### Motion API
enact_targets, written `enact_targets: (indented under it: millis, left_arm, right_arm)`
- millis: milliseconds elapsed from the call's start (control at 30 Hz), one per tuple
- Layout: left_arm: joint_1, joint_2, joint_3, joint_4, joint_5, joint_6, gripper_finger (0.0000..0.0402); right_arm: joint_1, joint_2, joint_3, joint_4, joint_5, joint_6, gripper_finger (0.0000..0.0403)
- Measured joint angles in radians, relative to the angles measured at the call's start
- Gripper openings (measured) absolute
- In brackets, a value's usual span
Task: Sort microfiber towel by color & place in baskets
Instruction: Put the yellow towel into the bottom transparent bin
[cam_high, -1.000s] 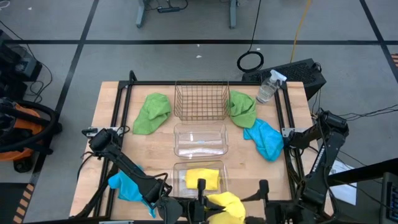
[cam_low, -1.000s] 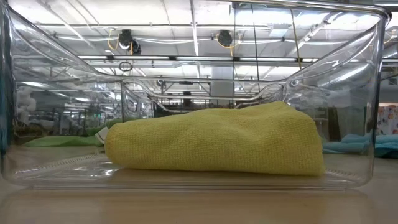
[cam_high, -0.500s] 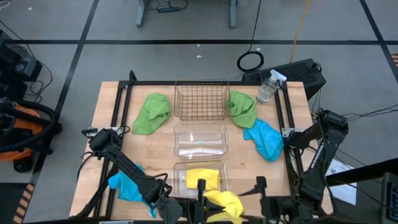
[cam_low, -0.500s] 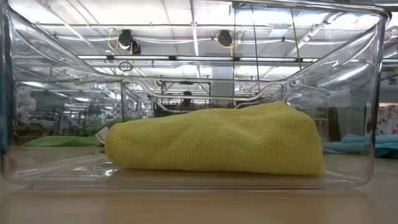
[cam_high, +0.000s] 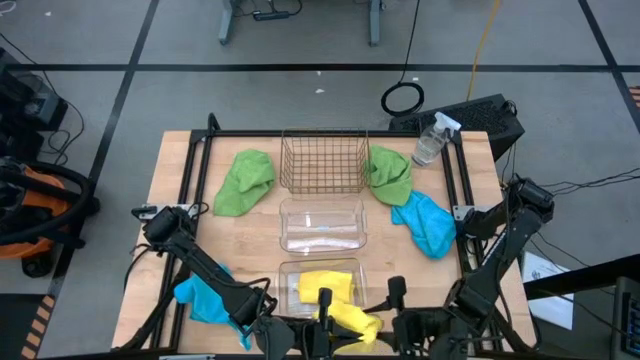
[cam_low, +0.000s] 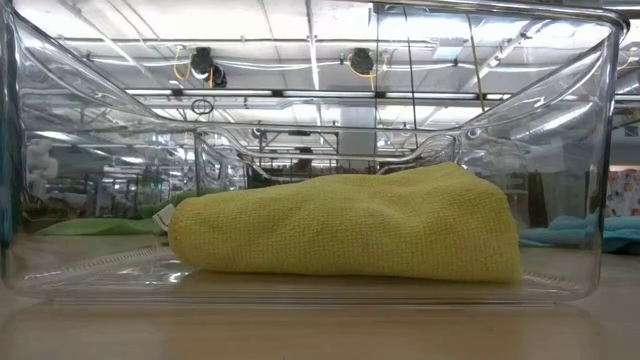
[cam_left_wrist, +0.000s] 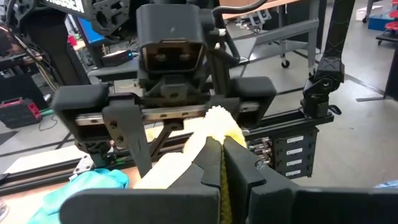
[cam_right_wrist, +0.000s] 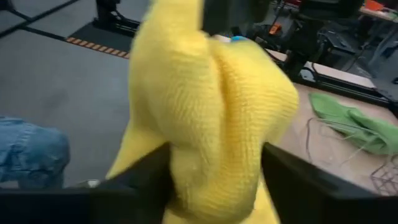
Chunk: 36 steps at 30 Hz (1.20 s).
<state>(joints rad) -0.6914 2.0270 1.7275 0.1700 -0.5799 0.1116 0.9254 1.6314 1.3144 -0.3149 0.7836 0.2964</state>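
Wood-topped bench (cam_high: 190, 160) seen from above carries three containers in a row: a copper wire mesh basket (cam_high: 323, 160) farthest from the arms, an empty clear plastic basket (cam_high: 322, 223) in the middle, and a nearer clear plastic basket (cam_high: 290, 272) holding a folded yellow towel (cam_high: 325, 285). A green towel (cam_high: 245, 180) lies crumpled left of the mesh basket; another green towel (cam_high: 390, 173) lies at its right, touching a sky blue towel (cam_high: 426, 222). A clear spray bottle (cam_high: 431, 139) stands at the far right corner. A second blue towel (cam_high: 203, 299) lies near the left arm. At the near edge, the left pincer (cam_high: 324, 305) and the right pincer (cam_high: 392, 300) both meet a second yellow towel (cam_high: 352, 320).

Level with the bench top, the folded yellow cloth (cam_low: 345, 233) fills the clear basket (cam_low: 40, 275); its weave is fine and nubby.

From the left wrist, the left pincer (cam_left_wrist: 222, 167) is pinched narrow on the yellow cloth (cam_left_wrist: 205, 134). No readable writing shows.

From the right wrist, the right pincer (cam_right_wrist: 214, 168) is closing on a bunched fold of the yellow cloth (cam_right_wrist: 211, 99) between its fingers.
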Motion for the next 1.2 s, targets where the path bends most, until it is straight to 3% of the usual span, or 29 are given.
enact_targets:
  millis: [133,200,333,500,667,1000,1133,1200]
  left_arm:
    - [0.000,0.000,0.000,0.000,-0.030,0.001,0.0022]
    - [-0.005,0.000,0.000,0.001,-0.083,0.000,0.0037]
    - [-0.029,0.000,0.000,0.002,-0.233,-0.001,0.0082]
    - [-0.087,0.000,0.000,0.011,-0.434,-0.025,0.0170]
    - [-0.137,0.000,0.000,0.016,-0.632,0.006,0.0259]
    - [-0.115,0.052,-0.002,0.017,-0.635,0.005,0.0384]
    - [-0.065,0.073,-0.002,0.016,-0.657,-0.049,0.0394]
    - [-0.043,0.075,-0.002,0.017,-0.665,-0.118,0.0378]
  right_arm:
    - [-0.004,-0.013,0.000,-0.001,0.007,-0.023,0.0058]
    - [-0.003,-0.024,0.000,0.001,0.013,-0.029,0.0019]
    - [0.006,-0.040,0.000,-0.003,0.120,-0.024,0.0017]
    - [0.028,-0.073,0.000,-0.002,0.240,-0.040,0.0005]
    - [0.031,-0.086,0.000,-0.002,0.268,-0.057,0.0003]
    - [0.003,-0.086,0.000,0.055,0.264,-0.097,0.0003]
    - [-0.004,-0.086,0.001,0.142,0.259,-0.178,0.0003]
    - [-0.004,-0.086,0.001,0.177,0.259,-0.211,0.0003]
